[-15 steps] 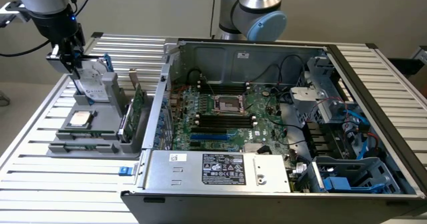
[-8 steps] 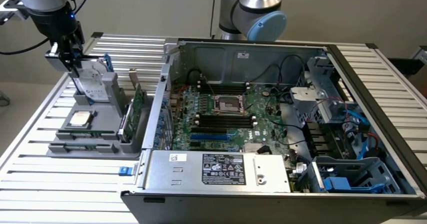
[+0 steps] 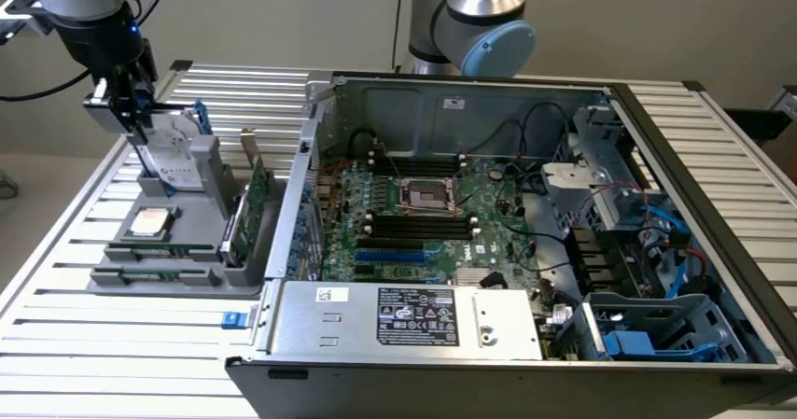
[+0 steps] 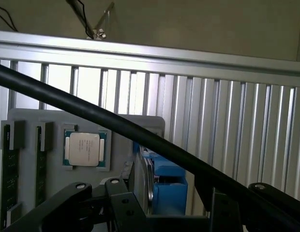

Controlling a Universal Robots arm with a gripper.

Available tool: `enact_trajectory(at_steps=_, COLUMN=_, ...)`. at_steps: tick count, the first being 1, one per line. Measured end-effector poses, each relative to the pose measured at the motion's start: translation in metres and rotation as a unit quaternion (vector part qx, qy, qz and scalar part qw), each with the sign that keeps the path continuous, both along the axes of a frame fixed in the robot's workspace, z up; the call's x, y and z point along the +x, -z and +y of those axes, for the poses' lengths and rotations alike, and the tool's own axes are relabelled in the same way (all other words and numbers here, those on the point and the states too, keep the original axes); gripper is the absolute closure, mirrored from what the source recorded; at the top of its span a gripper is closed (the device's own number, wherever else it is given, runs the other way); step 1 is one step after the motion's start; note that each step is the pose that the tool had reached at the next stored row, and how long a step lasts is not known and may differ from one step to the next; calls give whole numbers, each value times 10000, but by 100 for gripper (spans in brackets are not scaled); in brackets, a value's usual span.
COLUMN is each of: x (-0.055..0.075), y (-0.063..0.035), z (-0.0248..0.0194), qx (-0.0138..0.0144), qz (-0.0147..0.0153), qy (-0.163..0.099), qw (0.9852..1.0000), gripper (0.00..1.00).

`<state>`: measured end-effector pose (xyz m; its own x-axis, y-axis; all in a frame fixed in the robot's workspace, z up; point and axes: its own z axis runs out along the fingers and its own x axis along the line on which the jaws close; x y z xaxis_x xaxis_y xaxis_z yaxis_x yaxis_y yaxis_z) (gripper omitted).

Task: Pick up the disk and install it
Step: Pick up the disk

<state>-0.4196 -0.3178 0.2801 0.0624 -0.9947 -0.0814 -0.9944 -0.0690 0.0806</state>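
Disk (image 3: 178,158) stands upright in its holder (image 3: 149,274), nine o'clock of the case (image 3: 449,102); wide end effector (image 3: 140,125) should centre over the blue carrier (image 4: 169,186) before closing.

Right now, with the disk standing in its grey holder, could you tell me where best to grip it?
Pinch the disk by its top edge, across its two flat faces, coming straight down from above. It stands upright in a slot of the grey holder, leaving only its upper part free.

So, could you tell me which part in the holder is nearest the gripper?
The disk, upright in its blue carrier beneath the gripper; the CPU chip lies flat, the green card stands farther off.
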Motion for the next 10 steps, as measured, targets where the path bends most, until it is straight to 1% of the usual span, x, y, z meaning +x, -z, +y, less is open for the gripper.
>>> enact_trajectory(at_steps=7, x=-22, y=1, z=0, qx=0, qz=-18, qy=0, qw=10000, gripper=38)
enact_trajectory(at_steps=10, x=-23, y=1, z=0, qx=1, qz=-31, qy=1, qw=10000, gripper=38)
